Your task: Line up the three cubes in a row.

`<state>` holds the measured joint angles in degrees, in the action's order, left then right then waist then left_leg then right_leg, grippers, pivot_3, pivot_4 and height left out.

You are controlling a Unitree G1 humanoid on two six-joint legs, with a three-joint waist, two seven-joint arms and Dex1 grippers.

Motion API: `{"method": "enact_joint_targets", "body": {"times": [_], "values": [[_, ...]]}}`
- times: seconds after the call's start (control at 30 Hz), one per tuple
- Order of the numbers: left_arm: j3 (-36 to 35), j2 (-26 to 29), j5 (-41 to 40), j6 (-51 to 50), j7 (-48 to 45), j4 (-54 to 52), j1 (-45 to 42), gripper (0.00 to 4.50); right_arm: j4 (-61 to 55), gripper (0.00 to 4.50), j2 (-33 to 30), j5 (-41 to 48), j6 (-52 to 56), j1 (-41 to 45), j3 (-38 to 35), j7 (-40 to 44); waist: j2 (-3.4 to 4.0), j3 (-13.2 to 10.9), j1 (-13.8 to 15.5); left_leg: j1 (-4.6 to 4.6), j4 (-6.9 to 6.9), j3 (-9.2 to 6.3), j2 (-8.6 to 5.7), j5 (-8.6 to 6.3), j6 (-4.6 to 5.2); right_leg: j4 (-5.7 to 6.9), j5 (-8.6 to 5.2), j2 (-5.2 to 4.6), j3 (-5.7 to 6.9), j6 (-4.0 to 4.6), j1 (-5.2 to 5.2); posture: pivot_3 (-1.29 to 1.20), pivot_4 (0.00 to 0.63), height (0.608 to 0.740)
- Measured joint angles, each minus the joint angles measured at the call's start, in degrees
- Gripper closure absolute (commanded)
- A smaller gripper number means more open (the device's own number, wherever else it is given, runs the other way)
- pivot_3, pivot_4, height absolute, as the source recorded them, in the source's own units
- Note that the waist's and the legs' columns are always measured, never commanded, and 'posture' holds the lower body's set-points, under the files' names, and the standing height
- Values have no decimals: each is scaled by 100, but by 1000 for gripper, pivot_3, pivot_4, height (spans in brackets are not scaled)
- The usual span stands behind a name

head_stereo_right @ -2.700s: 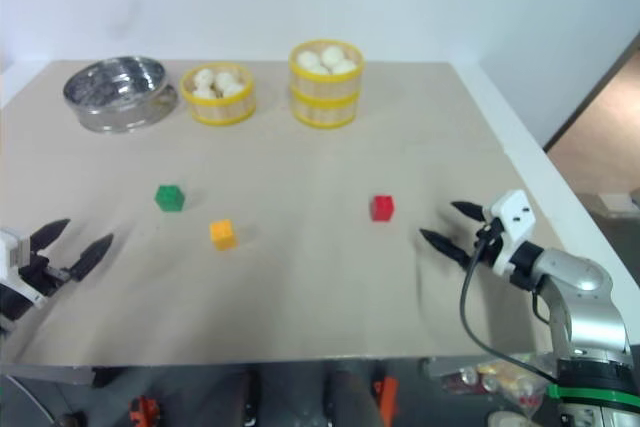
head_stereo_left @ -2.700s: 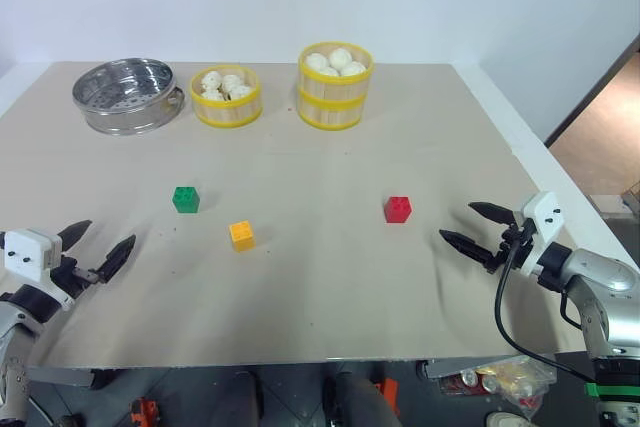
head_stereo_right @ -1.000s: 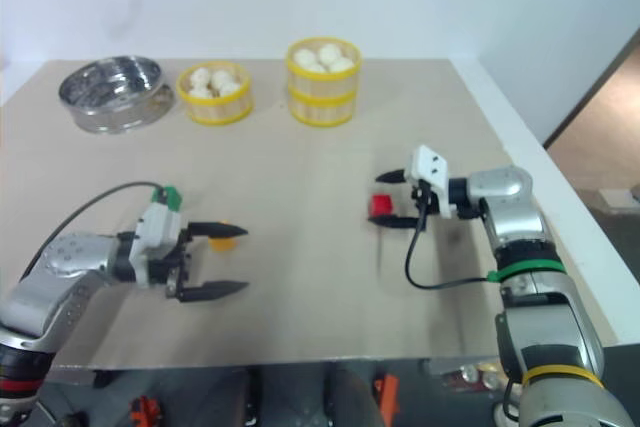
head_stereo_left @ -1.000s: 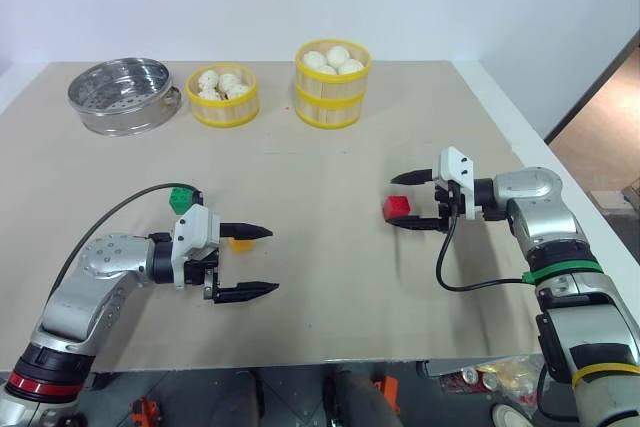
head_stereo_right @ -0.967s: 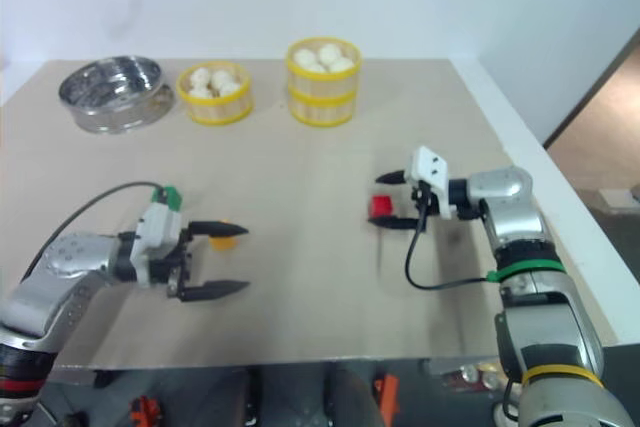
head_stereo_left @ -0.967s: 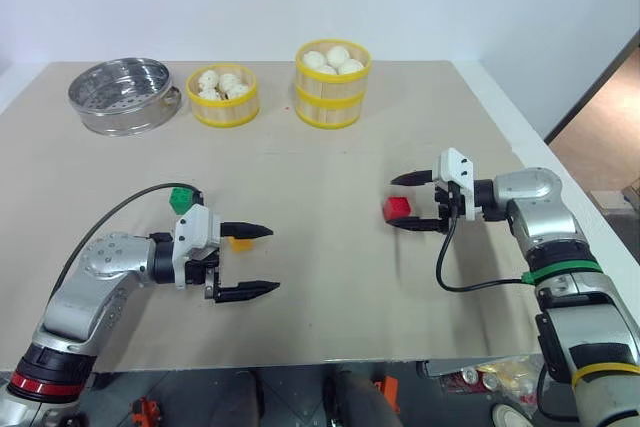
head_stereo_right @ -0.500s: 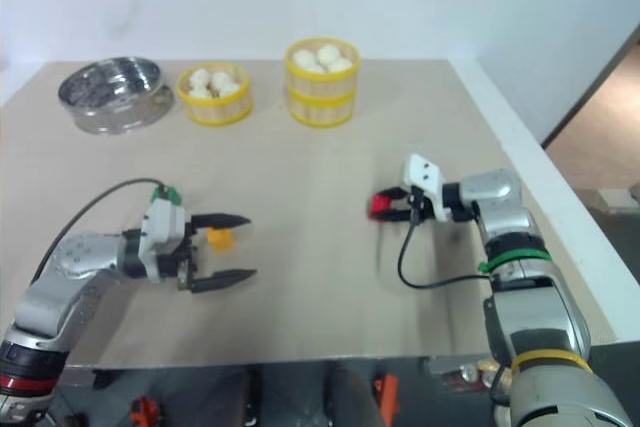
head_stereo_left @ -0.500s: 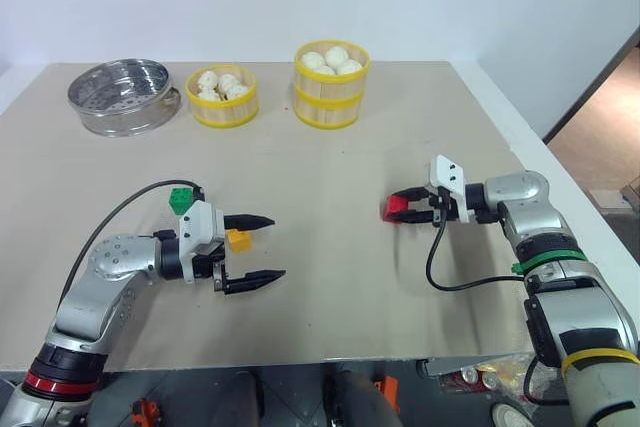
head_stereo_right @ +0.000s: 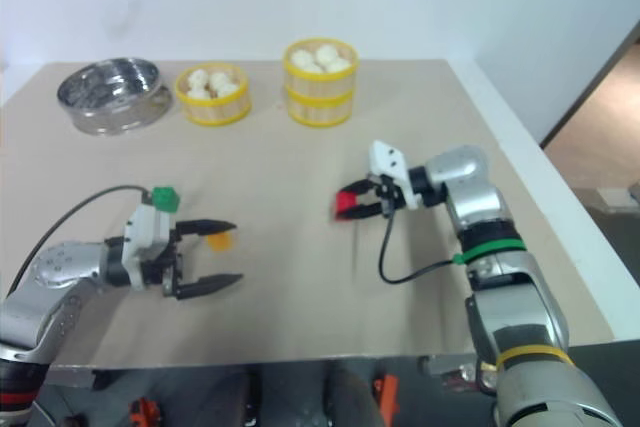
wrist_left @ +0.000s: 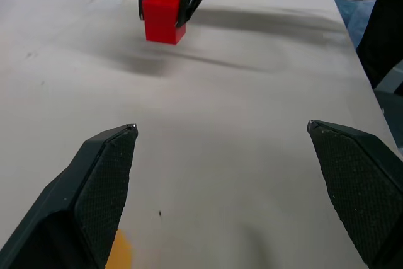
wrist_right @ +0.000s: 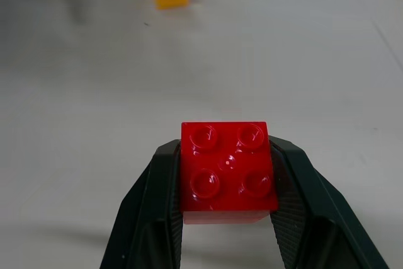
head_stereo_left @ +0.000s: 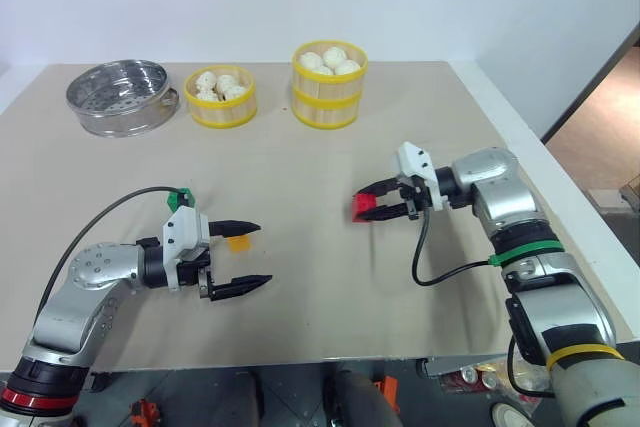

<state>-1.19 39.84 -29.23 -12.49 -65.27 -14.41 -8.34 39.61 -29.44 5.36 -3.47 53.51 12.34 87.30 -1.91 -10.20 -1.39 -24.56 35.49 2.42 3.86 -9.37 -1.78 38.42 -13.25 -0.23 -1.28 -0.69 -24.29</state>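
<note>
Since 1 second ago your right end effector has clenched on the red cube and carried it leftward, toward the other 2 cubes.

Its fingers pinch the red cube's 2 sides, and in the left wrist view it seems to hang clear of the surface, though you cannot be sure. Your left end effector stands released, with the yellow-orange cube just beside its upper finger; the green cube peeks out behind that wrist. You are in the carrying step. Next, judging from this, bring red into line with green and yellow-orange, lower it flat and let go; yellow-orange probably needs a nudge too.
</note>
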Motion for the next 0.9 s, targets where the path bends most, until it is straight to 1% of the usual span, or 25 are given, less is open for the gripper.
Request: {"method": "enact_joint_targets", "body": {"times": [0.2, 0.3, 0.63, 0.83, 0.87, 0.9], "values": [[-38, 0, -2, -7, 31, -2, 89, 0, -45, 3232, 119, -15, 131, -17, 254, 3, 0, 0, 15, -3, 1, 3, -1, 0, 0, -1, -1, -3, -1, -2, -1, 0, 150, 740], [-38, 0, 3, -8, 79, -16, 98, 0, -37, 3232, 278, -21, 168, -30, 361, 3, 1, 0, 14, -2, 0, 2, 0, 0, 0, 1, -1, -1, -1, -1, -3, 0, 150, 740], [-39, 0, 5, -11, 137, -60, 133, 0, 574, 3232, 353, -178, 67, 99, 378, -6, 0, 0, 12, -1, 0, 2, 0, 0, 0, 3, -2, 0, 0, 1, -3, 0, 150, 740], [-38, -2, 30, -1, 139, -59, 134, 0, 671, 3232, 403, -233, -85, 101, 367, -19, 1, 0, 11, -1, -1, 2, 0, 0, 0, 3, -3, 1, 0, 3, -3, 0, 150, 740], [-38, -4, 44, 6, 139, -59, 134, 0, 674, 2212, 402, -238, -105, 101, 367, -18, 0, 0, 11, -1, 0, 2, 1, 0, 0, 3, -3, 0, 0, 2, -3, 0, 150, 740], [-37, -6, 61, 11, 139, -59, 134, 0, 674, 1932, 399, -245, -125, 100, 368, -14, 0, 0, 12, -1, 0, 2, 0, 0, 0, 4, -3, 0, 0, 2, -3, 0, 150, 740]]}}
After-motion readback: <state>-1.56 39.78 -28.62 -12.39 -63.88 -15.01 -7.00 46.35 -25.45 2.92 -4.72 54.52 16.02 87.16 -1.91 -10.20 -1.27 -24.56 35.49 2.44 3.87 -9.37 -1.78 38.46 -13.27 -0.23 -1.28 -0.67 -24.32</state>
